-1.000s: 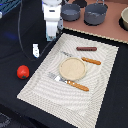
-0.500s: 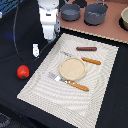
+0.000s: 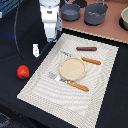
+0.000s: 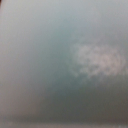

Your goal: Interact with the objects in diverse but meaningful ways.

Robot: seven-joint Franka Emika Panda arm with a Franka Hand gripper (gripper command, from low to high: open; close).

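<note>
My gripper (image 3: 50, 35) hangs over the dark table at the mat's far left corner. A pale blue-white block, the milk carton (image 3: 51, 31), sits between its fingers. The wrist view is filled by a blurred pale-blue surface with a white patch, the milk carton (image 4: 95, 57) held very close. The little white bottle-like piece (image 3: 36, 50) stands just left of and below the gripper in the exterior view. The red tomato (image 3: 22, 71) lies further left on the dark table. The dark brown sausage (image 3: 86, 48) rests on the mat's far side.
A striped placemat (image 3: 45, 87) carries a tan plate (image 3: 72, 68), an orange-handled knife (image 3: 91, 61) and an orange-handled fork (image 3: 71, 83). Two grey pots (image 3: 70, 12) (image 3: 95, 14) stand on a brown board behind. A black cable (image 3: 18, 35) hangs at the exterior view's left.
The gripper has stayed nearly still. The objects on the table and mat have not moved.
</note>
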